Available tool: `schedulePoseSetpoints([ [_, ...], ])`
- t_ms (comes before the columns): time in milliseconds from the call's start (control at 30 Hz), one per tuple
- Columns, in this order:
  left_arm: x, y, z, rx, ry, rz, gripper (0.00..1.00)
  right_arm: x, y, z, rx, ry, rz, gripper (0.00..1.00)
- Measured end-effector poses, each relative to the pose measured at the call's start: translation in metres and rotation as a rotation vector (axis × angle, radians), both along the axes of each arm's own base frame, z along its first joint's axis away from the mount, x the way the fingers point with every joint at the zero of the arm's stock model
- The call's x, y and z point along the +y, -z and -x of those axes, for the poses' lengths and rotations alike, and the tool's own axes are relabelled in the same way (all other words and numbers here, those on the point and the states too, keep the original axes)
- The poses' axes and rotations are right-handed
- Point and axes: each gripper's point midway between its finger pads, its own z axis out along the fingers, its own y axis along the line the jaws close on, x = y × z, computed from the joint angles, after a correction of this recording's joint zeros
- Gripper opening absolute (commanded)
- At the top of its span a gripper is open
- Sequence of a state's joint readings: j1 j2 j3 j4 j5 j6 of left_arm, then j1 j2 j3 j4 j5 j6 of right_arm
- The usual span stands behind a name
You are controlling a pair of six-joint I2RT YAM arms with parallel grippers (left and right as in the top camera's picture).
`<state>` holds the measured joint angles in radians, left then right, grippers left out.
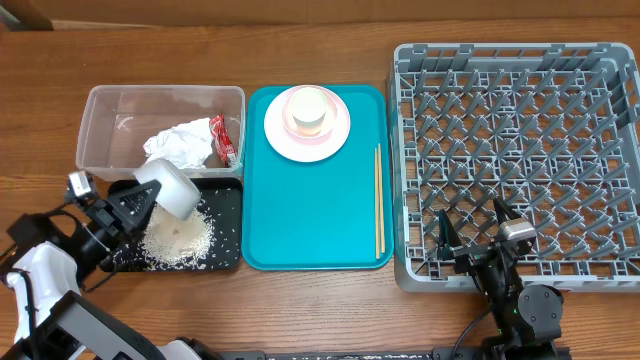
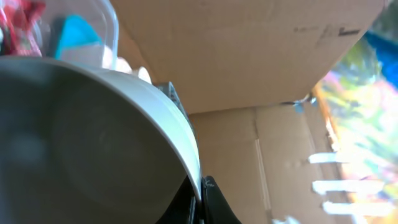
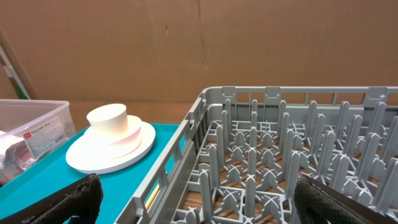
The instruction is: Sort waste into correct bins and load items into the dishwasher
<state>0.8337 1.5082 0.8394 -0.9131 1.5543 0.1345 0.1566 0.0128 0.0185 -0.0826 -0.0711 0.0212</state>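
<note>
My left gripper (image 1: 138, 198) is shut on the rim of a white bowl (image 1: 170, 188), which is tipped on its side over the shallow black tray (image 1: 230, 200). A heap of white rice (image 1: 178, 238) lies in that tray. In the left wrist view the bowl (image 2: 93, 137) fills the left half, its rim pinched at my left gripper (image 2: 200, 186). The clear tub (image 1: 110, 120) holds the crumpled napkin (image 1: 180, 145) and the red wrapper (image 1: 222, 138). A white plate (image 1: 335, 135) with a cup (image 1: 307, 110) on it and the chopsticks (image 1: 378, 200) lie on the teal tray (image 1: 310, 210). My right gripper (image 1: 472, 235) is open over the front left corner of the grey dish rack (image 1: 520, 110), holding nothing.
In the right wrist view my right gripper (image 3: 205, 202) straddles the upright pegs and the left wall of the rack (image 3: 261, 93); the plate (image 3: 106, 155), the cup (image 3: 107, 118) and the tub (image 3: 37, 124) lie to the left. Brown cardboard stands behind the table.
</note>
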Motion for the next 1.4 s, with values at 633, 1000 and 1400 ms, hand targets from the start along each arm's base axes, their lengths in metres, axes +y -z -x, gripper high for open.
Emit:
schedulePoseSetpoints([
  [633,-0.028,0.017,0.028,0.253,0.046,0.067,0.04,0.000,0.000,0.000,0.000,0.000,0.000,1.00],
  [1000,-0.055,-0.012,0.045,0.283,0.219,-0.047,0.04,0.000,0.000,0.000,0.000,0.000,0.000,1.00],
  [1400,-0.117,-0.046,0.030,0.120,0.504,-0.279,0.04,0.000,0.000,0.000,0.001,0.000,0.000,1.00],
])
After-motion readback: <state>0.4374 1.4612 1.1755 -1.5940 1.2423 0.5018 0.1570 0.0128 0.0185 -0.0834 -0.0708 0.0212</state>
